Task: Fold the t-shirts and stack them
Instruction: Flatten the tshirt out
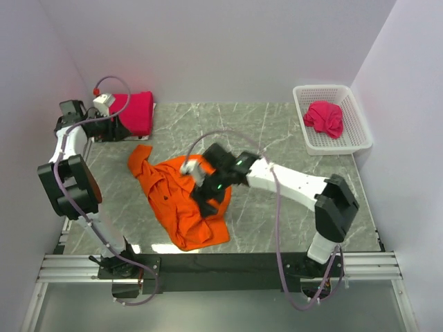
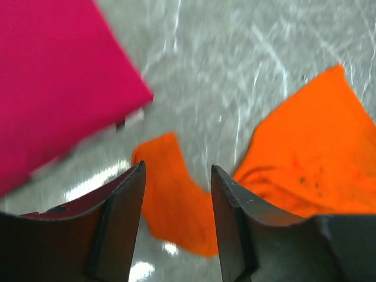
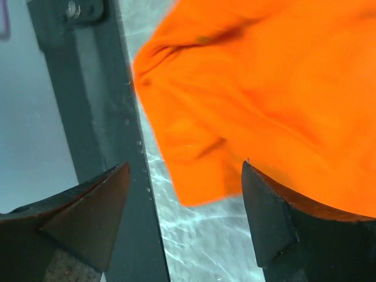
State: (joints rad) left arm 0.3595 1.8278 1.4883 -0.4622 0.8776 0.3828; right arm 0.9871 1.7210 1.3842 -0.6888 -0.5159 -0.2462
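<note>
A bright orange t-shirt (image 1: 181, 200) lies spread and rumpled on the marble table, one sleeve (image 2: 170, 194) pointing to the back left. A crimson-pink t-shirt (image 1: 136, 111) lies folded at the back left corner, and it fills the upper left of the left wrist view (image 2: 53, 88). Another crimson-pink t-shirt (image 1: 325, 117) is crumpled in the basket. My left gripper (image 1: 114, 128) hovers open beside the folded shirt, nothing between its fingers (image 2: 176, 167). My right gripper (image 1: 203, 203) hangs wide open over the orange shirt's near part (image 3: 264, 88), holding nothing (image 3: 185, 165).
A white lattice basket (image 1: 360, 114) stands at the back right corner. A dark metal rail (image 1: 221, 263) runs along the table's front edge and shows in the right wrist view (image 3: 100, 117). Walls close in on three sides.
</note>
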